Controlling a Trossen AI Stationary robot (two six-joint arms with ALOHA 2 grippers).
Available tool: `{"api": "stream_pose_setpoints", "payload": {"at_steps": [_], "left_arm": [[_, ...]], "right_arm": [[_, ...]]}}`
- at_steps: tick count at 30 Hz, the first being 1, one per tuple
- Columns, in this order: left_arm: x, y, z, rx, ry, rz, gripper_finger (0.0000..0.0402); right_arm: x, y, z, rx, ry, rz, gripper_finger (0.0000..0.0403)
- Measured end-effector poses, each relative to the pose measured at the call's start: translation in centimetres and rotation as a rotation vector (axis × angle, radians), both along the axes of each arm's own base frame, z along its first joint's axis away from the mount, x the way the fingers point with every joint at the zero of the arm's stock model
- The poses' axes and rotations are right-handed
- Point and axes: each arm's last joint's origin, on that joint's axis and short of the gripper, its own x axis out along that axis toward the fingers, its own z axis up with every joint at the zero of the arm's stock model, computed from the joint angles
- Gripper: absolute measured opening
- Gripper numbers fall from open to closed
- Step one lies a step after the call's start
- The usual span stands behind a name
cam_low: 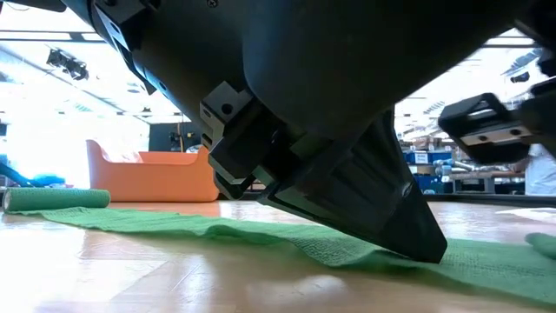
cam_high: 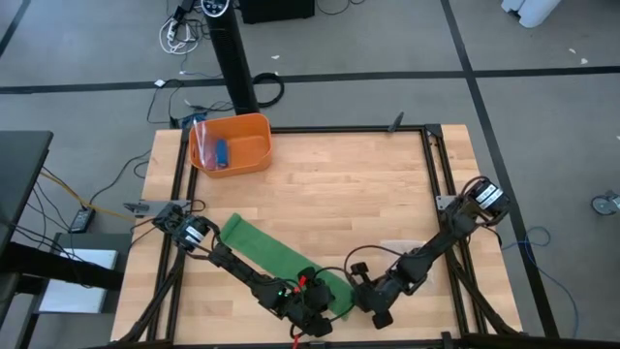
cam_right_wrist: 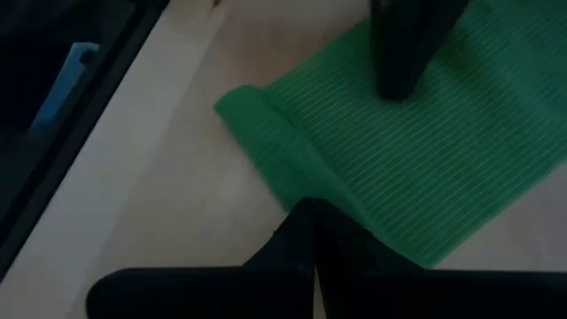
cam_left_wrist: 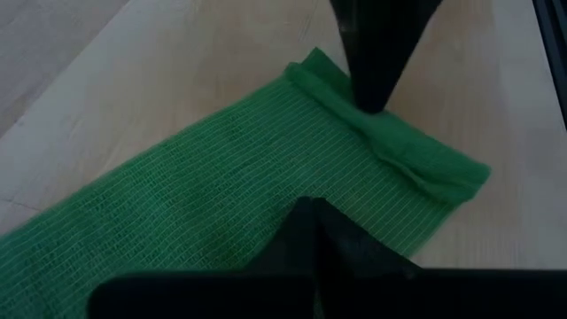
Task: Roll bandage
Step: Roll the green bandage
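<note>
High view: bandage [cam_high: 274, 254] lying diagonally.

The bandage [cam_high: 274, 254] is bright green with a fine ribbed mesh weave. The bench [cam_high: 339, 194] is pale striped wood. At far left, an orange bin [cam_high: 232, 143] holds a small blue item [cam_high: 222, 152].

from above, the near end of the bandage [cam_high: 281, 258] sits under both arms so you can't see the fold there. At worktop height one dark tool [cam_low: 347, 174] fills most of the picture and blocks the strip behind it. The small blue thing in the orange bin [cam_high: 254, 136] is too tiny to identify
</note>
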Motion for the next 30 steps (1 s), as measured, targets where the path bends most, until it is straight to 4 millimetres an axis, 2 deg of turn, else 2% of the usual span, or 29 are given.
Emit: {"api": "stream_pose_setpoints", "payload": {"at_steps": [12,17,23,27,30], "left_arm": [[0.0,0.0,0.0,0.0,0.0,0.0,0.0],[0.0,0.0,0.0,0.0,0.0,0.0,0.0],[0.0,0.0,0.0,0.0,0.0,0.0,0.0],[0.0,0.0,0.0,0.0,0.0,0.0,0.0],[0.0,0.0,0.0,0.0,0.0,0.0,0.0]], "right_arm": [[-0.8,0.8,-0.1,0.032,0.026,-0.014,0.001],[-0.7,0.9,0.2,0.057,0.024,-0.01,0.0032],[-0.8,0.9,1.4,0.092,-0.007,-0.006,0.007],[-0.3,0.3,2.3,0.1,-0.047,-0.033,0.0085],[0.7,-0.9,2.4,0.088,-0.057,-0.068,0.0085]]}}
